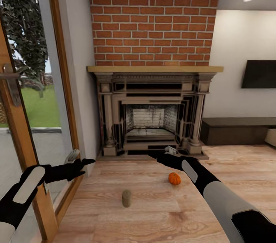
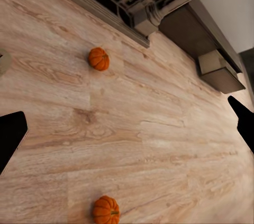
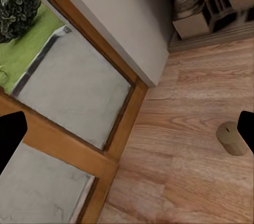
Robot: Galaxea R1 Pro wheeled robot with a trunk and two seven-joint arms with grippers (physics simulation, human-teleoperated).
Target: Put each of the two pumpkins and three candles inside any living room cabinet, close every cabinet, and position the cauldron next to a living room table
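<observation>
On the wooden floor (image 1: 153, 212) before the fireplace (image 1: 153, 120), a pumpkin (image 1: 174, 178) lies just beside the right gripper (image 1: 168, 155), nearer than the upright candle (image 1: 126, 198). Both grippers' jaws gape empty, the left gripper (image 1: 78, 164) farther off.

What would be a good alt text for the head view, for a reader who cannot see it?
A small orange pumpkin and a stubby tan candle sit apart on a wooden floor before a dark fireplace under a brick wall. The robot's left gripper and right gripper reach forward, holding nothing.
</observation>
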